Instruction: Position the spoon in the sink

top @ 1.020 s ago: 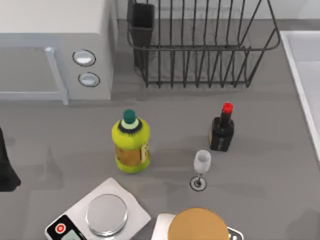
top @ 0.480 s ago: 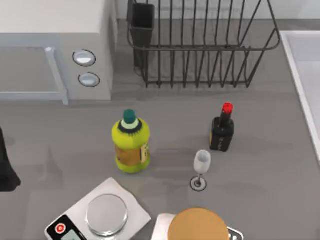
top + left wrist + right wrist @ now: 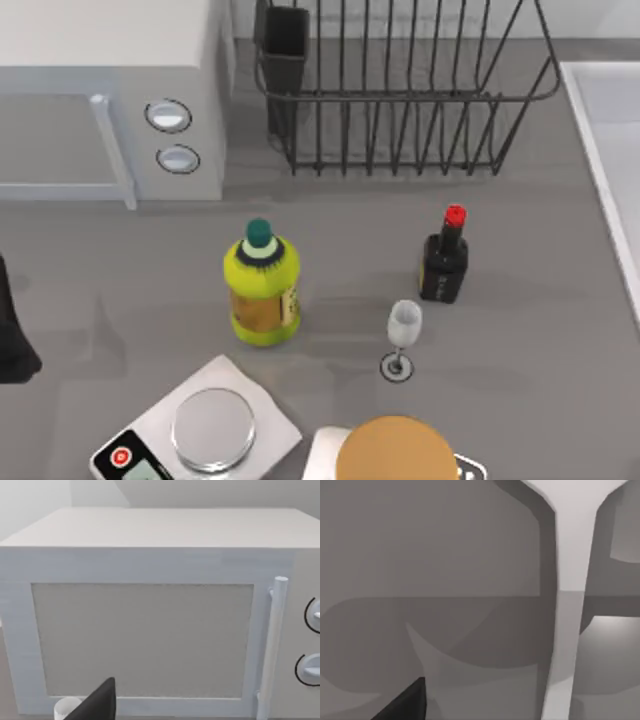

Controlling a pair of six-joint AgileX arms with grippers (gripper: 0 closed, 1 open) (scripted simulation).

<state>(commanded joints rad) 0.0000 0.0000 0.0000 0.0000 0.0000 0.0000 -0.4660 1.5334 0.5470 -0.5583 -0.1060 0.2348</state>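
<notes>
At the top view's far right edge, the sink (image 3: 612,150) is lying as a pale basin whose long axis is running up and down that side, well apart from the clutter in the middle of the table (image 3: 560,330). You are looking at 2 AgileX arms, neither of them carrying anything you can make out. Your left arm (image 3: 12,335) is sitting at the far left edge, with the left gripper (image 3: 97,705) pointing at the door of the white microwave (image 3: 110,100). Your right gripper (image 3: 405,705) is hovering over grey surfaces crossed by the handle of the pale spoon. For both grippers, you cannot tell whether they are apart or together. The spoon is lying below the right gripper, so that gripper is the nearer 1 to it. Judging by position alone, the right arm is looking the nearer 1 for the drop, since the sink is lying across the whole table from the left arm.
</notes>
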